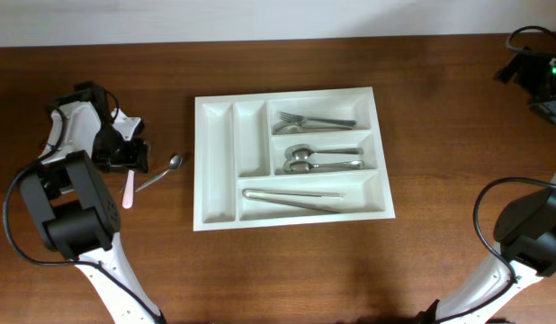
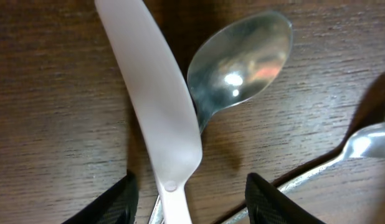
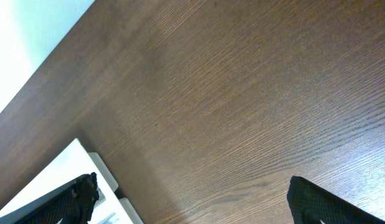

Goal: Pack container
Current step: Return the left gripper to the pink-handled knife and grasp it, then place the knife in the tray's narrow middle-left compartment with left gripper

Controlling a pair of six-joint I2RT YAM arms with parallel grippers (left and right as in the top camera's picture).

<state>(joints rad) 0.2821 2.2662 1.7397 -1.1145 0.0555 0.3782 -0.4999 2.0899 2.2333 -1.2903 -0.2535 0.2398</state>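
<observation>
Container (image 1: 215,162) sits on desk (image 1: 305,270) right of left end effector (image 1: 125,155), which hangs released astride white plastic knife (image 2: 158,106); knife axis approx parallel w/ narrow slots (image 1: 251,135). Right end effector (image 3: 192,205) released, farther off.

Cutlery is lying on a dark wooden table (image 1: 440,261) beneath the left gripper (image 2: 194,204).

A pale plastic knife (image 2: 158,106) is lying between the jaws, its rounded blade pointing away from them. Just ahead of the jaws, a metal spoon (image 2: 242,62) is resting bowl-up and catching the light, its neck passing under the knife's edge. Outside the jaws on the spoon's side, another metal utensil (image 2: 367,146) is showing only partly, its kind unclear.
</observation>
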